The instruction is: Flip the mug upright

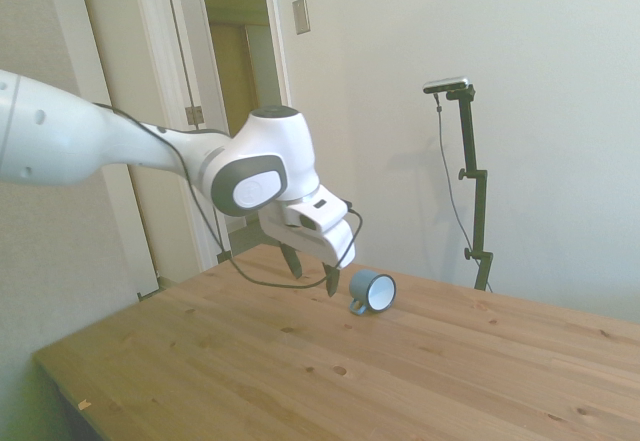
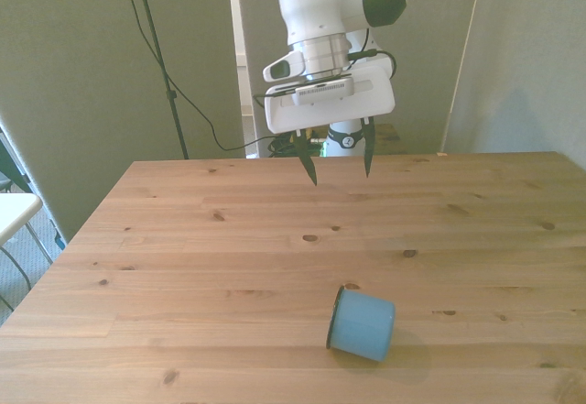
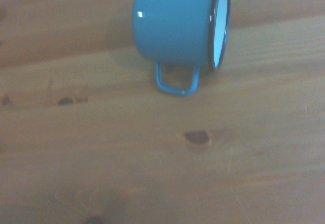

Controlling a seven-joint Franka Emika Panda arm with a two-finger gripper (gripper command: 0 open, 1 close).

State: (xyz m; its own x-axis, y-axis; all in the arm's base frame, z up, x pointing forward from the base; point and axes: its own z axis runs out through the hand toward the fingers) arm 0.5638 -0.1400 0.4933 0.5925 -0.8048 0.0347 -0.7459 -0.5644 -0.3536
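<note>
mug (image 2: 363,325) on its side | hand (image 2: 339,166) above, apart, open

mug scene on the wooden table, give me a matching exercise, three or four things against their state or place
Things:
1. small light-blue enamel mug
2. two-finger gripper
3. blue loop handle
4. wooden table

States:
a. open, above the table
b. lying on its side
c. against the tabletop
d. under the mug

Pairs: 1-b, 2-a, 3-c, 4-d
</note>
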